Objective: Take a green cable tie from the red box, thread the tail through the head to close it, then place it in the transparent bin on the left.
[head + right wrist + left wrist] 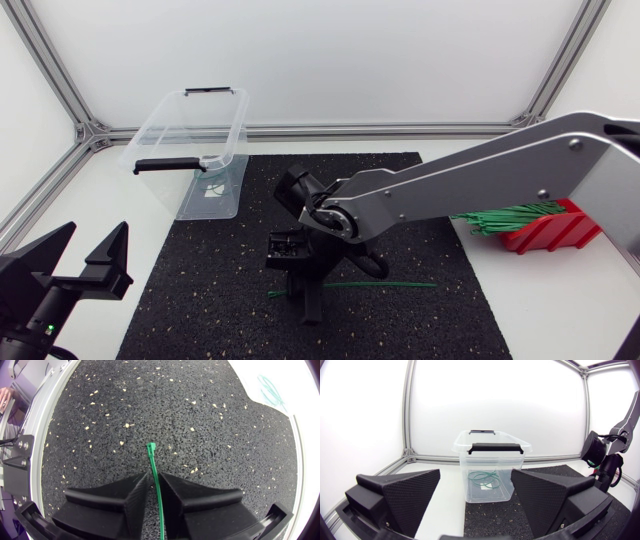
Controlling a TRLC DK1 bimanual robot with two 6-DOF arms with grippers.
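Right arm's claw (pixel 154 480) slightly open around 1 green cable tie (pixel 151 455) at mid-table; left claw (pixel 93 232) spread apart, near left.

Only the right wrist view shows both fingers either side of the tie, its head just ahead on the black mat (pixel 200 300). The head view shows its tail trailing right, toward the red box (pixel 550 235). Only the left wrist view clearly shows several looped ties (pixel 485 479) inside the transparent bin (pixel 225 175), far left.

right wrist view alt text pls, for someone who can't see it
The right tool is slightly open around a green cable tie, a finger on each side, with the tie's head end poking out just ahead of the tool. Beneath them lies a speckled black mat.
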